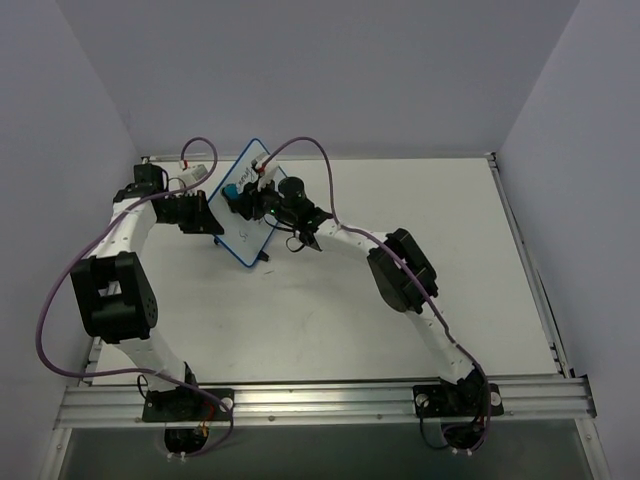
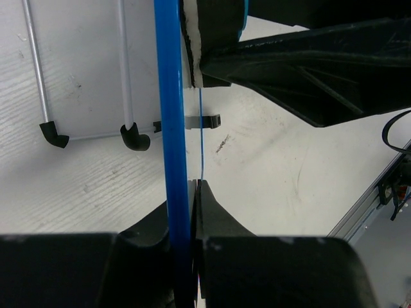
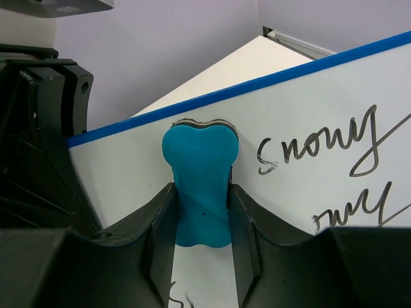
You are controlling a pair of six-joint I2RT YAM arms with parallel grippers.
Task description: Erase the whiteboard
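Observation:
The whiteboard [image 1: 252, 178] stands tilted on the table at the back left, with a blue frame and black handwriting [image 3: 314, 144] on its white face [image 3: 308, 109]. My left gripper [image 1: 210, 222] is shut on its left edge. In the left wrist view the blue frame [image 2: 170, 115] runs upright between the closed fingers of this gripper [image 2: 186, 192]. My right gripper [image 3: 201, 199] is shut on a teal eraser [image 3: 200, 151], which is pressed flat against the board near its upper left corner, just left of the writing. From above, the eraser [image 1: 232, 191] shows on the board's left half.
The white table [image 1: 391, 331] is walled at the back and on both sides. An aluminium rail [image 1: 330, 400] runs along its near edge. Thin metal rods with black end caps [image 2: 133, 136] show left of the board's edge. Purple cables [image 1: 320, 160] arch over the arms.

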